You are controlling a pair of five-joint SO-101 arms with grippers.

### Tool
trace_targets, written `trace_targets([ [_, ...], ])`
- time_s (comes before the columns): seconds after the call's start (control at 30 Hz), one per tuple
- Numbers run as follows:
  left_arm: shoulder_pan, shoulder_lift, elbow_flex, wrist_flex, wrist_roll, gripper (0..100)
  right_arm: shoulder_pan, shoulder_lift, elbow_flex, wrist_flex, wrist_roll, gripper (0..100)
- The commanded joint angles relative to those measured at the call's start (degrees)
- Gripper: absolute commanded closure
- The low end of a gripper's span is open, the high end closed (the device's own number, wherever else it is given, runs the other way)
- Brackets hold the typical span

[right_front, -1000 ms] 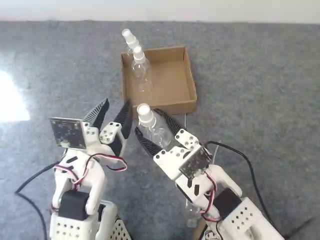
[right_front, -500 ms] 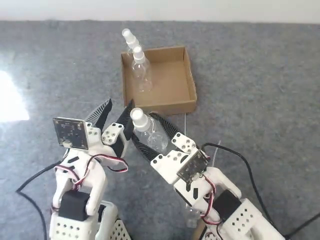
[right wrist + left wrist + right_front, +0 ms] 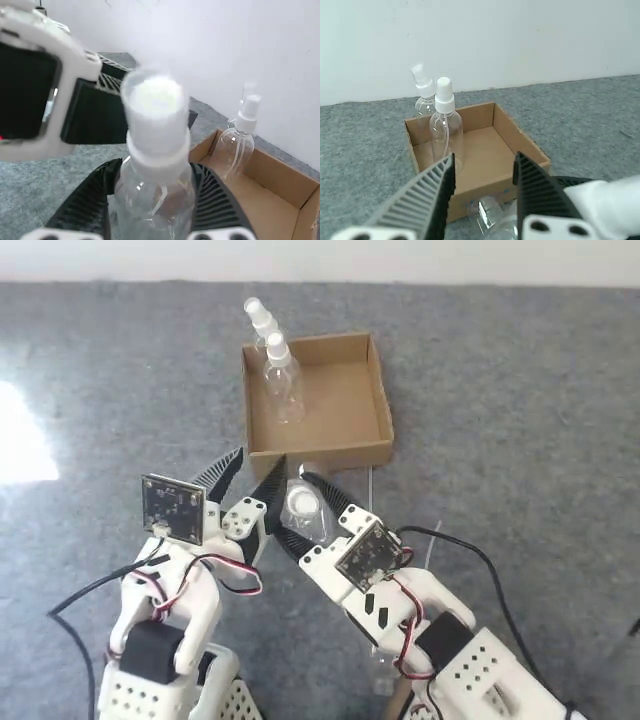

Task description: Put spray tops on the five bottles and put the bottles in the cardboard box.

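My right gripper (image 3: 292, 506) is shut on a clear bottle (image 3: 303, 508) with a white spray top (image 3: 153, 100), held just in front of the cardboard box (image 3: 376, 390). Its ribbed fingers (image 3: 89, 201) press the bottle's body (image 3: 150, 197) from both sides. My left gripper (image 3: 262, 462) stands open right beside it, close to the box's front wall (image 3: 485, 181), its fingers (image 3: 434, 192) apart with nothing between them. One capped bottle (image 3: 281, 376) stands upright in the box's far left corner. Another capped bottle (image 3: 257, 316) stands just behind it in the box.
Grey mat (image 3: 520, 390) covers the table. A thin clear stem (image 3: 371, 483) lies on the mat in front of the box. A clear item (image 3: 385, 672) lies under the right arm. Black cables (image 3: 490, 570) trail near both bases.
The right gripper lowered the bottle slightly and tipped its top toward the camera. The left gripper moved right and slightly back, closing in beside the bottle near the box front.
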State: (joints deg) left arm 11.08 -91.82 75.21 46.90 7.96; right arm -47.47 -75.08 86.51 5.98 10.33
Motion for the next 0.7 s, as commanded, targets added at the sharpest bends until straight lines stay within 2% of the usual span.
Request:
trace_targets([
  [0.0, 1.23, 0.44, -2.07, 0.26, -0.35, 82, -0.57, 0.66, -3.87, -0.31, -0.18, 99.1],
  [0.2, 0.53, 0.44, -2.42, 0.18, -0.35, 82, -0.57, 0.66, -3.87, -0.31, -0.09, 99.1],
  [0.5, -7.38, 0.44, -3.74, -0.97, 1.76, 82, -0.4, 0.66, -3.78, 0.13, -0.09, 99.1],
  [0.67, -11.6, 0.44, -4.7, -0.79, -0.18, 82, 2.24, 0.48, -3.87, -0.22, -0.35, 99.1],
])
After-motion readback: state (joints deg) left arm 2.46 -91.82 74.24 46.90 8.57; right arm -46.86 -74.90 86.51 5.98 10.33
